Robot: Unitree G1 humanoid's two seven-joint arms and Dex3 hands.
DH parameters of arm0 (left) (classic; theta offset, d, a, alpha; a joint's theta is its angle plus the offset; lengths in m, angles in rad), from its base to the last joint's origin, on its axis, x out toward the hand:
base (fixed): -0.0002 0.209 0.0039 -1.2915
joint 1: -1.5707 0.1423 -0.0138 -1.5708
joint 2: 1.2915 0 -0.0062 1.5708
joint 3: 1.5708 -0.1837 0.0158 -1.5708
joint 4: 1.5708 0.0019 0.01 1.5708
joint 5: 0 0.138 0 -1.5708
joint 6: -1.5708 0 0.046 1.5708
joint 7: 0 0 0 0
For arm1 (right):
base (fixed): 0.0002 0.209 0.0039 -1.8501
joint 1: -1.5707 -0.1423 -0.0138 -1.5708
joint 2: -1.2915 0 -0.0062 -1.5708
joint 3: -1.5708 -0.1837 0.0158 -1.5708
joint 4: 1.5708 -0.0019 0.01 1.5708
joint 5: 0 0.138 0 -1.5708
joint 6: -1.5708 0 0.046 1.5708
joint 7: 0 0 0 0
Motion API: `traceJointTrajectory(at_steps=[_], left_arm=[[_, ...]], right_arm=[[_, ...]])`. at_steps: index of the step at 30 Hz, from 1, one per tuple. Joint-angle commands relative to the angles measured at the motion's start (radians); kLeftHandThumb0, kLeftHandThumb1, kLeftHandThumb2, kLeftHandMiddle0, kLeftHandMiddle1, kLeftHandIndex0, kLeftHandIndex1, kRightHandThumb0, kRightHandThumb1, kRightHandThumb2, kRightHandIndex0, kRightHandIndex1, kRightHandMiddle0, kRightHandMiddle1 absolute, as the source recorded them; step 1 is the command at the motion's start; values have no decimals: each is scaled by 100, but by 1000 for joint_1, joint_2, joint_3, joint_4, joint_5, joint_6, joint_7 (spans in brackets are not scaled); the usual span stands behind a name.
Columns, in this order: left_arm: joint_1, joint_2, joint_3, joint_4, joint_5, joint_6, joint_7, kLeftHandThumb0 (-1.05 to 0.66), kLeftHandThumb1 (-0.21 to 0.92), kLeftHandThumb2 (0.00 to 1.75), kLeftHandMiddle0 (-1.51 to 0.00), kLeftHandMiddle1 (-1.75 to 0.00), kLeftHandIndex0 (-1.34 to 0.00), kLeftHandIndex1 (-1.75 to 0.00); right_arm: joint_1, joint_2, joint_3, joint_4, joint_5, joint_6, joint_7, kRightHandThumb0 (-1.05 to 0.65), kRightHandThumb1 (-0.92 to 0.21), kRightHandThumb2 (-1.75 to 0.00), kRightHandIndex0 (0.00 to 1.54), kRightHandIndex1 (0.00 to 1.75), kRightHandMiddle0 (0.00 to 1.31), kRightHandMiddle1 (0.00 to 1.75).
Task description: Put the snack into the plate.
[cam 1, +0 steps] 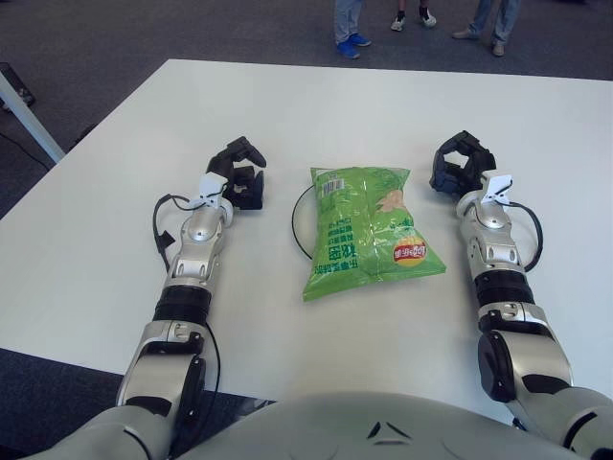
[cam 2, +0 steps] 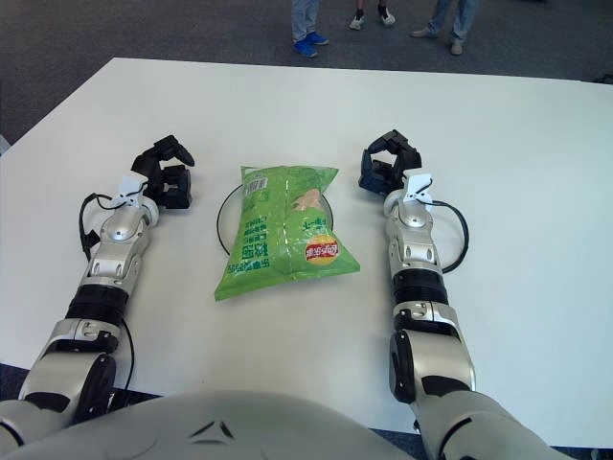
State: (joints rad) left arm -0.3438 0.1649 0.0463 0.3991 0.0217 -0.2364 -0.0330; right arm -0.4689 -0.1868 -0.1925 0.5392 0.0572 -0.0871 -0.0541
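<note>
Green chip bag point(cam 1: 369, 232) lies flat on top of the plate point(cam 1: 298, 222), label side up, covering nearly all of it. Only thin dark arcs of plate rim show at the bag's left and right edges; the near end of the bag looks to hang past the plate over the white table point(cam 1: 316, 105).

Left hand point(cam 1: 239, 174) is to the left of the bag, near the plate rim but apart from it, fingers curled in, nothing in them. Right hand point(cam 1: 461, 163) is to the right of the bag's far corner, also apart from it, fingers curled, nothing held. Can't tell whether either hand touches the table.

Both forearms extend over the table either side of the bag, roughly parallel. A black cable loops beside each wrist.

Feet of several people point(cam 1: 351, 44) show on the dark floor beyond the table's far edge.
</note>
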Motion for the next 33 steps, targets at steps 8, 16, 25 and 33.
traceJointTrajectory(at_steps=[8, 16, 25, 33], left_arm=[[51, -17, -16, 37, 27, -3, 17, -52, 20, 145, -122, -175, -70, -175], [49, -22, -9, 39, 10, 5, 0, -51, 22, 144, -122, -175, -69, -175], [44, -25, -3, 48, -9, 9, -6, -51, 22, 143, -123, -175, -68, -175], [48, -23, -8, 45, -1, 10, 8, -51, 22, 143, -123, -175, -68, -175]], right_arm=[[36, 6, -1, 48, 3, 36, 3, -46, -39, -123, 128, 175, 56, 175], [36, 7, -3, 46, 6, 39, 5, -46, -38, -124, 128, 175, 56, 175], [36, 6, -1, 49, 5, 38, 8, -46, -38, -124, 128, 175, 57, 175], [40, 7, -3, 44, 5, 40, 5, -46, -38, -125, 127, 175, 57, 175]])
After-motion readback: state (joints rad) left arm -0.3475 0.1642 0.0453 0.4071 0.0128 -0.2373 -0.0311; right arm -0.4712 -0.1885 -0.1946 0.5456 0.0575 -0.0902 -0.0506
